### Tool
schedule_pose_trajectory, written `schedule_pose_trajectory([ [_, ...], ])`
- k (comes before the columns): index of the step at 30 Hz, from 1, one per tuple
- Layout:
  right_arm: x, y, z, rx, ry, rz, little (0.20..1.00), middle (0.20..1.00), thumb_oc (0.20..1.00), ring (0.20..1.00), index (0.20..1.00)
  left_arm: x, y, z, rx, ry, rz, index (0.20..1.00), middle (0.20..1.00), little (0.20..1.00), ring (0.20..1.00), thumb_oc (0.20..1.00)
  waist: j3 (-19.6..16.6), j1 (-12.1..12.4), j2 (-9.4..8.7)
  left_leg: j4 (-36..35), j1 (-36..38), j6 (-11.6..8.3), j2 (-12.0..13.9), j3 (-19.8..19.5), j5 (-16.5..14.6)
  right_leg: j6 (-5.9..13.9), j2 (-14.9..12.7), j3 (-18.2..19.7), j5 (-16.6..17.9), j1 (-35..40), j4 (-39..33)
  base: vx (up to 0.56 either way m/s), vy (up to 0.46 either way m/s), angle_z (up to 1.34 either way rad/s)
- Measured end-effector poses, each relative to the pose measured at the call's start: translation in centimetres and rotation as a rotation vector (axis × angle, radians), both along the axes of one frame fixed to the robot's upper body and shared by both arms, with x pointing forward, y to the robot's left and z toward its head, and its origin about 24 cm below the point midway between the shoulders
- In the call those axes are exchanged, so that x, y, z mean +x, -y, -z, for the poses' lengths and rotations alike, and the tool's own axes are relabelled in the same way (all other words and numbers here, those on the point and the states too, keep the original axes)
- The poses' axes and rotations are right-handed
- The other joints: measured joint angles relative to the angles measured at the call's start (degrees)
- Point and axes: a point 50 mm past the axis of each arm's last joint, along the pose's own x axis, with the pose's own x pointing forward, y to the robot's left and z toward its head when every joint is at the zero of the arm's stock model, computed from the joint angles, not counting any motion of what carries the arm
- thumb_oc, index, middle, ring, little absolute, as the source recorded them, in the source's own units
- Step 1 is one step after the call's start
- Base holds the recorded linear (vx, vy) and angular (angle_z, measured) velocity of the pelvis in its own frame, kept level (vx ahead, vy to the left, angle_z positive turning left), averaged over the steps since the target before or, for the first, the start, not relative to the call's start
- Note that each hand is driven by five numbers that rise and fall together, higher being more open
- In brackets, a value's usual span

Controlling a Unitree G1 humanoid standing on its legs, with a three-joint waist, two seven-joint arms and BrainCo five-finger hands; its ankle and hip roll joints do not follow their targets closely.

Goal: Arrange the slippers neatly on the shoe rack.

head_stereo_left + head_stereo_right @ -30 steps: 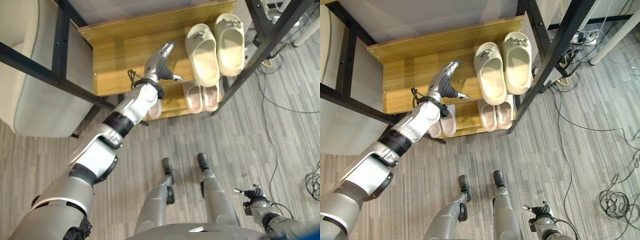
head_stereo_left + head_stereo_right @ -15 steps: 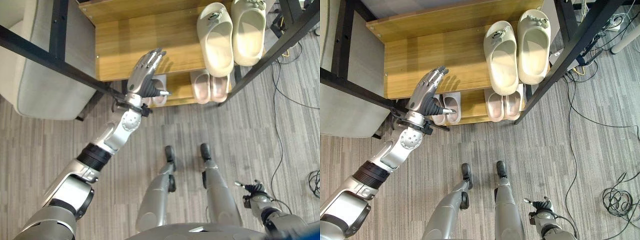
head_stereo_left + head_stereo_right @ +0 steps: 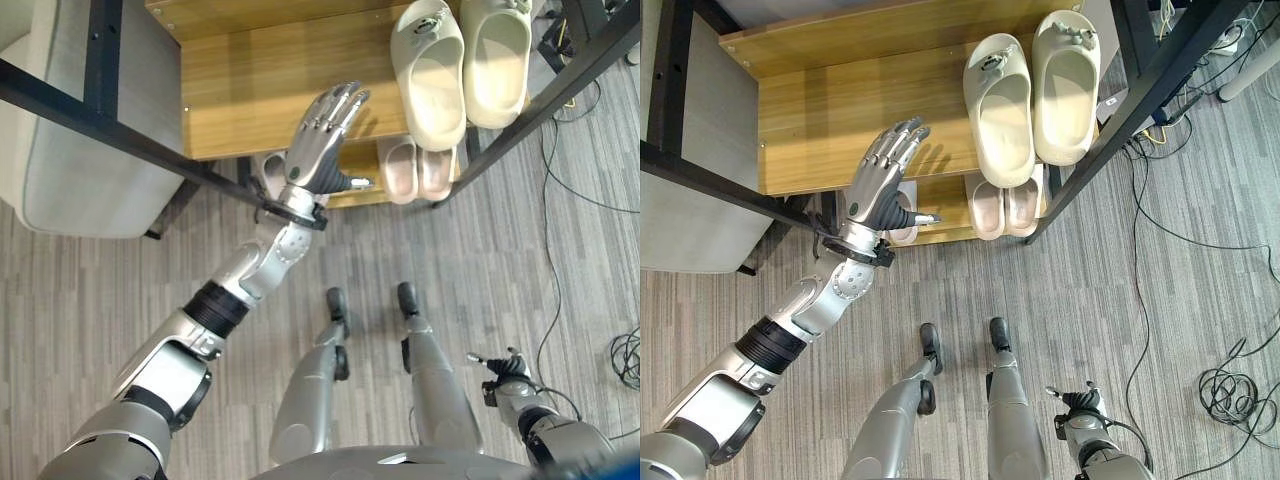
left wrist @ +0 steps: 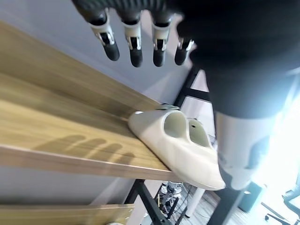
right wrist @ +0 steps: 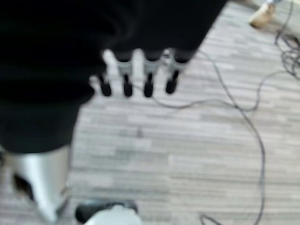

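A pair of cream slippers lies side by side at the right end of the wooden shoe rack's top shelf. On the lower shelf a pink pair sits under them. Another pale pair is partly hidden behind my left hand. That hand is open, its fingers straight, held up before the top shelf's front edge and left of the cream slippers; it holds nothing. My right hand hangs low at the right over the floor, its fingers relaxed and empty.
A beige armchair stands left of the rack. Black metal frame bars cross in front of the rack at the left and at the right. Loose cables lie on the wood-look floor to the right.
My left hand has drawn back from over the top shelf to its front edge, still open and empty. The view has shifted. The slippers have kept their places.
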Motion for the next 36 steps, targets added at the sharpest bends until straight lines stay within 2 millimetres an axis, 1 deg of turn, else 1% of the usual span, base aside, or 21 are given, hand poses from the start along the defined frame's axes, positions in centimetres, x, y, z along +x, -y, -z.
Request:
schedule_pose_trajectory([
  [3, 0.2, -0.1, -0.1, -0.003, 0.008, -0.014, 1.000, 1.000, 1.000, 1.000, 1.000, -0.2, 1.2, -0.2, -0.031, 0.011, 0.032, 1.000, 1.000, 1.000, 1.000, 1.000, 0.3, -0.3, -0.17, 0.1, 0.0, 0.02, 0.0, 0.0, -0.1, 0.10, 0.0, 0.0, -0.1, -0.1, 0.2, 0.00, 0.000, 0.00],
  [8, 0.6, -0.4, -0.2, -0.015, 0.017, -0.036, 1.000, 1.000, 1.000, 1.000, 1.000, -1.0, 4.4, -0.5, -0.053, 0.017, 0.133, 1.000, 1.000, 1.000, 1.000, 1.000, 0.9, -0.7, -0.60, 0.4, -0.1, -0.12, -0.1, 0.1, -0.2, 0.16, 0.0, 0.2, -0.4, -0.4, 0.8, 0.00, 0.000, 0.00],
  [11, 0.6, -0.4, -0.2, -0.021, 0.018, -0.035, 1.000, 1.000, 1.000, 1.000, 1.000, -0.9, 5.5, -0.6, -0.054, 0.015, 0.151, 1.000, 1.000, 1.000, 1.000, 1.000, 1.2, -0.7, -0.55, 0.5, -0.1, -0.09, -0.1, 0.0, -0.2, 0.16, 0.0, 0.2, -0.4, -0.5, 0.9, 0.00, 0.000, 0.00],
  [14, 0.7, -0.4, -0.3, -0.028, 0.025, -0.039, 1.000, 1.000, 1.000, 1.000, 1.000, -0.3, 6.6, -0.5, -0.062, 0.004, 0.131, 1.000, 1.000, 1.000, 1.000, 1.000, 1.2, -1.1, -0.57, 1.2, -0.8, 0.00, -0.1, 0.1, -0.5, 0.18, 0.0, 0.3, -0.4, -0.9, 1.0, 0.00, 0.000, 0.00],
  [18, 0.9, -0.6, -0.4, -0.039, 0.031, -0.067, 1.000, 1.000, 1.000, 1.000, 1.000, 0.6, 7.1, -0.6, -0.079, 0.005, 0.073, 1.000, 1.000, 1.000, 1.000, 1.000, 1.3, -2.6, -0.71, 1.3, -1.3, 0.27, -0.2, 0.2, -0.5, 0.25, -0.1, 0.5, -0.3, -1.5, 1.2, 0.00, -0.004, -0.01],
  [21, 0.9, -0.7, -0.4, -0.047, 0.034, -0.072, 1.000, 1.000, 1.000, 1.000, 1.000, 0.9, 7.8, -0.6, -0.093, -0.001, 0.057, 1.000, 1.000, 1.000, 1.000, 1.000, 1.4, -2.9, -0.94, 1.4, -1.3, 0.38, -0.3, 0.5, -0.5, 0.22, -0.1, 0.9, -0.3, -1.7, 1.6, -0.01, -0.014, -0.06],
  [24, 0.9, -0.7, -0.4, -0.049, 0.038, -0.073, 1.000, 1.000, 1.000, 1.000, 1.000, 1.0, 7.9, -0.7, -0.090, -0.002, 0.049, 1.000, 1.000, 1.000, 1.000, 1.000, 1.5, -3.6, -1.00, 1.4, -1.3, 0.40, -0.3, 0.6, -0.5, 0.23, 0.0, 1.2, -0.3, -1.9, 1.7, 0.00, -0.005, -0.01],
  [31, 1.2, -0.6, -0.6, -0.060, 0.047, -0.073, 1.000, 1.000, 1.000, 1.000, 1.000, 1.4, 7.9, -0.2, -0.047, 0.031, -0.007, 1.000, 1.000, 1.000, 1.000, 1.000, 1.5, -3.6, -0.99, 1.4, -1.4, 0.14, -0.3, 0.7, -0.7, 0.46, 0.0, 1.3, -0.5, -2.1, 1.7, 0.00, 0.000, 0.00],
  [34, 1.2, -0.5, -0.6, -0.071, 0.048, -0.077, 1.000, 1.000, 1.000, 1.000, 1.000, 1.4, 8.2, -0.9, -0.022, 0.081, -0.022, 1.000, 1.000, 1.000, 1.000, 1.000, 1.5, -3.6, -0.97, 1.4, -2.1, 0.11, -0.4, 0.7, -0.7, 0.47, -0.1, 1.3, -0.5, -2.9, 1.7, 0.00, 0.000, 0.00],
  [36, 1.2, -0.5, -0.6, -0.088, 0.046, -0.082, 1.000, 1.000, 1.000, 1.000, 1.000, 1.5, 8.1, -1.5, -0.039, 0.117, -0.043, 1.000, 1.000, 1.000, 1.000, 1.000, 1.4, -3.7, -0.97, 1.4, -2.4, 0.26, -0.4, 0.8, -0.6, 0.50, -0.1, 1.4, -0.4, -3.1, 1.7, 0.00, 0.000, 0.00],
])
